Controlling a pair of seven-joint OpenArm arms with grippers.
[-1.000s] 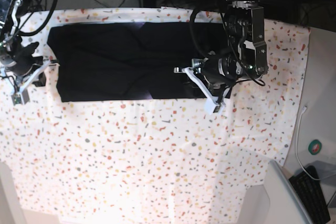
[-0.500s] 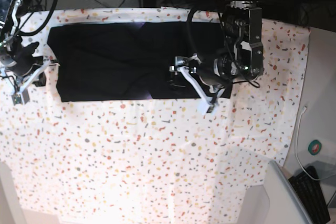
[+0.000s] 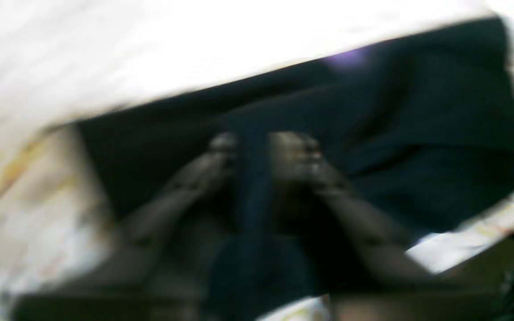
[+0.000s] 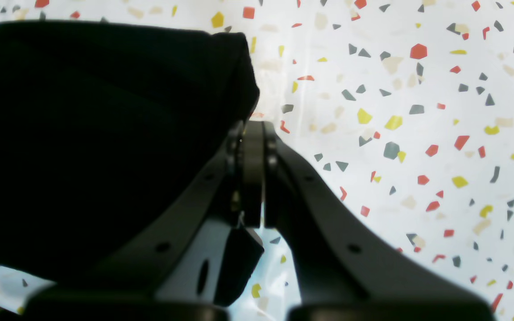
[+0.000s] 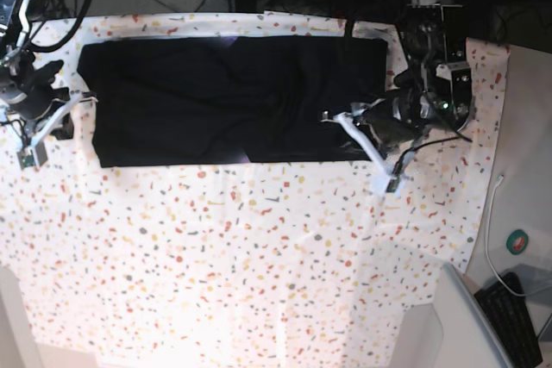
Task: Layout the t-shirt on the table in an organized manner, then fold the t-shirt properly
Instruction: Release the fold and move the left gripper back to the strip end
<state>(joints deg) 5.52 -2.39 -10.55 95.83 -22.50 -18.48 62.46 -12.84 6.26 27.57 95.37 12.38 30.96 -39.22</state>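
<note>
A: Where's the t-shirt point(image 5: 228, 101)?

B: Spread as a dark band along the far part of the speckled desk point(image 5: 259, 265). At its left end sits the right claw point(image 5: 39, 135), fingers pressed together just off the hem, probably parked after smoothing.

A: And at the shirt's other end?

B: The left claw point(image 5: 371, 148), fingers slightly apart over the cloth, holding nothing I can see. Beyond the shirt: cables, dark equipment.

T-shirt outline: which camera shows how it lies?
Base view: the whole t-shirt lies as a flat dark rectangle on the table. Left wrist view is blurred; right wrist view shows only one end.
</note>
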